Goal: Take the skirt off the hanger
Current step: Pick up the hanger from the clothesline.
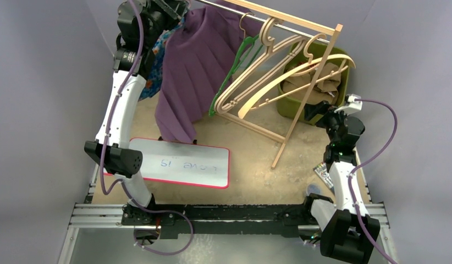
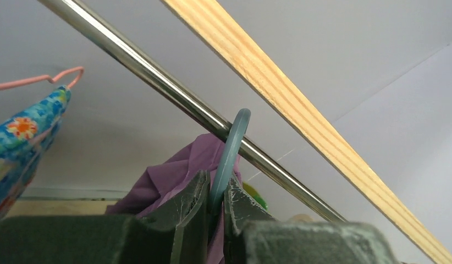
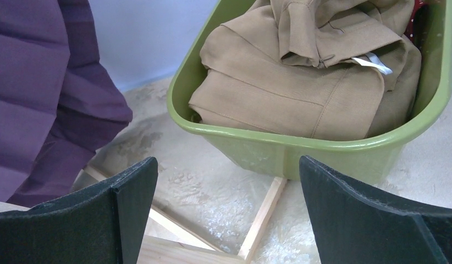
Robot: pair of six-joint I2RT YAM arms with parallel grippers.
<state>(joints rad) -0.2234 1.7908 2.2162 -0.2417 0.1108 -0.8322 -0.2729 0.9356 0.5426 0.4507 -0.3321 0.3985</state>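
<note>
The purple pleated skirt (image 1: 191,71) hangs from the rack's metal rail (image 2: 158,77) on a blue-grey hanger, whose hook (image 2: 232,148) curls over the rail. My left gripper (image 2: 215,184) is raised to the rail at the top left (image 1: 177,11), shut on the hook's stem just below the rail. Purple cloth (image 2: 169,179) bunches behind its fingers. The rest of the hanger is hidden under the skirt. My right gripper (image 3: 228,165) stands open and holds nothing, low beside the rack's right end (image 1: 317,110). The skirt's hem (image 3: 42,82) is to its left.
A floral garment (image 2: 20,143) on a pink hanger (image 2: 48,80) hangs left of the skirt. Bare wooden hangers (image 1: 290,71) and a green hanger (image 1: 235,71) hang to the right. A green bin (image 3: 301,146) holds folded tan clothes. A whiteboard (image 1: 180,162) lies on the table.
</note>
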